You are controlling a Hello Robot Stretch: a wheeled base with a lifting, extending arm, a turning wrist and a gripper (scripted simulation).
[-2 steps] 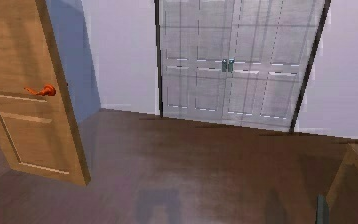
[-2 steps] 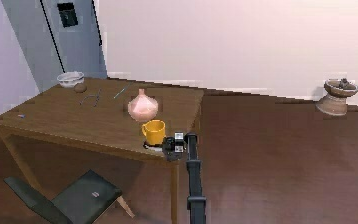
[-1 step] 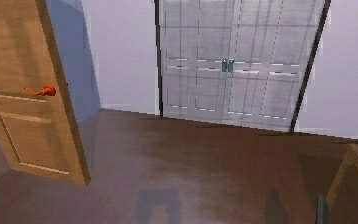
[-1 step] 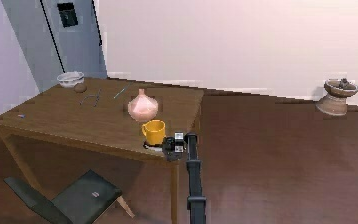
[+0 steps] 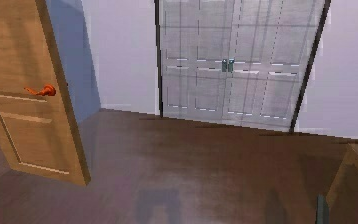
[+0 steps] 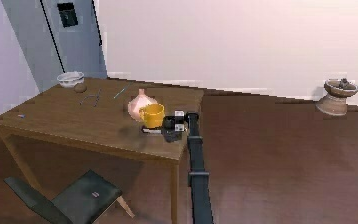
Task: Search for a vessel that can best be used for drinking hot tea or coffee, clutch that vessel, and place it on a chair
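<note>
Gripper (image 6: 164, 127) seen at yellow mug (image 6: 152, 113) on table (image 6: 47, 115); hold can't be told tbh. Mug best lifted straight, pink thing (image 6: 138, 101) avoided.

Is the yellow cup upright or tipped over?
Upright. In the arm side view the yellow cup has its round rim facing up and its sides running straight down, at the near edge of the wooden table.
</note>
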